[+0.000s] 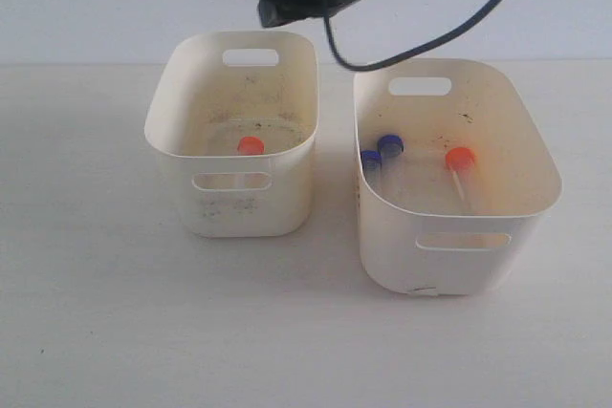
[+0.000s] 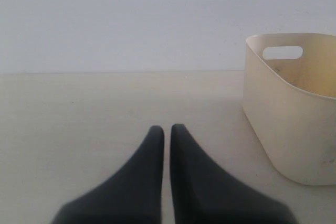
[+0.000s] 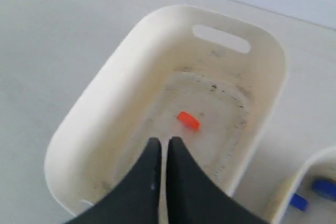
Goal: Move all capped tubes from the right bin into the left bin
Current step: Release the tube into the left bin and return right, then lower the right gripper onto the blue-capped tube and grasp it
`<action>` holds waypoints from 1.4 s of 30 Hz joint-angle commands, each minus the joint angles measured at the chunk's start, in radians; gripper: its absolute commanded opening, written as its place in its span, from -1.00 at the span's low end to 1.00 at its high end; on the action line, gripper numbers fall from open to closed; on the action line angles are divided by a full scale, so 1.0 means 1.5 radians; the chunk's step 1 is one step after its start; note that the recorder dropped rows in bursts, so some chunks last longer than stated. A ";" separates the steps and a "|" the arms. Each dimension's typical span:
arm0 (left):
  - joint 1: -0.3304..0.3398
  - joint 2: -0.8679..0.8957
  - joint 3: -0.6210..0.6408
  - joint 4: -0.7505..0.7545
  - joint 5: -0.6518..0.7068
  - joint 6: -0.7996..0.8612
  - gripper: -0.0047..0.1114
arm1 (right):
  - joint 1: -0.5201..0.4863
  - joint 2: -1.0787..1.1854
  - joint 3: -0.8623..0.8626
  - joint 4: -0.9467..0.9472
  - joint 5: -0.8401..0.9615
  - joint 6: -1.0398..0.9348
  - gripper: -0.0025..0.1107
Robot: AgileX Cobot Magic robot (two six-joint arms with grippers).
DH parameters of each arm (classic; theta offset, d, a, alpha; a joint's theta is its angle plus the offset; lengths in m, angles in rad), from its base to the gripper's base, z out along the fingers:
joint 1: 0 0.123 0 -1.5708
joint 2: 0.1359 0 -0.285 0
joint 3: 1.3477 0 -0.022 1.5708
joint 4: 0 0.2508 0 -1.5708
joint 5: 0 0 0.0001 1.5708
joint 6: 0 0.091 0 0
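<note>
- The right gripper (image 3: 160, 140) is seen with its jaws pressed together and nothing between them. It is held above the left bin (image 1: 287, 188), over the speckled floor.
- The left gripper (image 2: 167, 127) is likewise closed and empty. It is poised over the bare table (image 2: 79, 103) with a cream bin (image 2: 294, 129) near it; which of the two bins that is cannot be told from that view.
- One orange-capped tube (image 1: 251, 145) is found on the floor of the left bin, so one of the four is judged delivered.
- Three lie in the right bin (image 1: 402, 255). Two blue-capped tubes (image 1: 390, 145) are just beside each other against the wall nearest the left bin. A second orange-capped tube (image 1: 460, 159) lies apart from them, its clear body pointing toward the front wall.
- The tubes are judged light and stiff, with smooth round plastic bodies that may roll or slip out of a loose pinch. Little squeeze should be needed, and crushing is thought unlikely.
- The clear bodies are hard to make out, so the coloured caps are the surer guide.
- A hold is best taken across the body just below the cap, where the wider cap would stop a slide.
- The lone orange-capped tube is judged the easier pick. The blue pair is crowded against the wall, and one could be knocked while the other is taken.
</note>
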 commanded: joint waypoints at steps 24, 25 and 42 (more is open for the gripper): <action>-0.005 0.003 -0.001 -0.002 -0.019 -0.003 -0.85 | -0.181 -0.029 0.180 -0.001 0.161 0.034 -0.96; -0.005 0.003 -0.001 -0.002 -0.019 -0.003 -0.85 | -0.181 -0.026 0.180 -0.001 0.160 0.034 -0.96; -0.005 0.003 -0.001 -0.002 -0.019 -0.003 -0.85 | -0.181 0.046 0.178 0.021 0.114 0.039 -0.95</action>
